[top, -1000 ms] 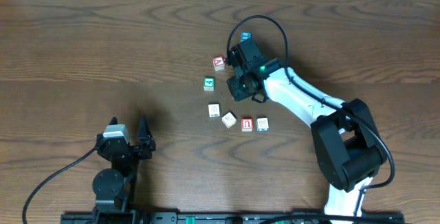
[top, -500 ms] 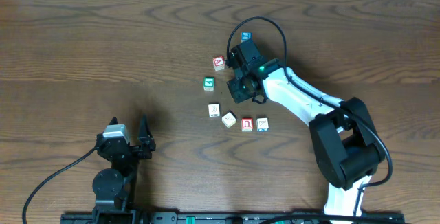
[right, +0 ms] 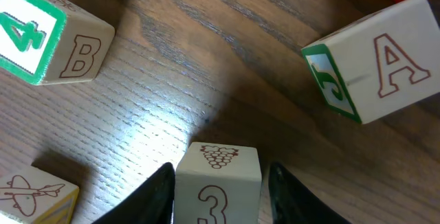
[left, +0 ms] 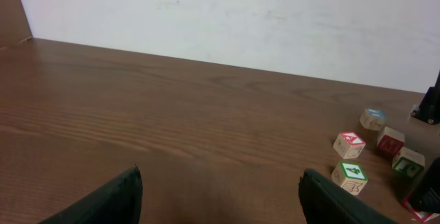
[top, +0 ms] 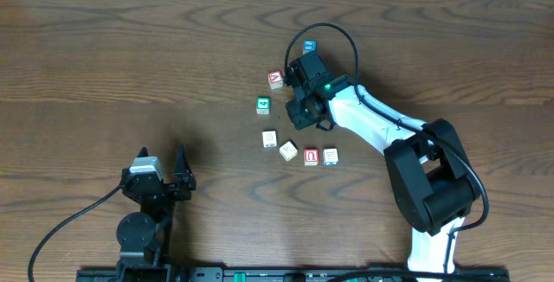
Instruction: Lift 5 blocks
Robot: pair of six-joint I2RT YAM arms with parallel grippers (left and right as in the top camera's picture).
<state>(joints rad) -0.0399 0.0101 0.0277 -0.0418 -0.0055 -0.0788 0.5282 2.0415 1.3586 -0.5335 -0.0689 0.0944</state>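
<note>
**A:** Where is the block?

**B:** The grape-and-3 block (right: 218, 172) sits between the fingers of the right gripper (right: 220, 193), towards the middle of the wooden table (top: 130, 57). One finger is against its side and the other is just off it. I cannot tell whether they pinch it.

**A:** And the rest?

**B:** Four more blocks (top: 288, 150) lie in a row just nearer the robot. The green 4 cube (top: 263, 105) and the A cube (top: 275, 79) are close by.

**A:** And the other arm?

**B:** The left gripper (left: 220, 203) is spread wide and holds nothing, well apart from them.
</note>
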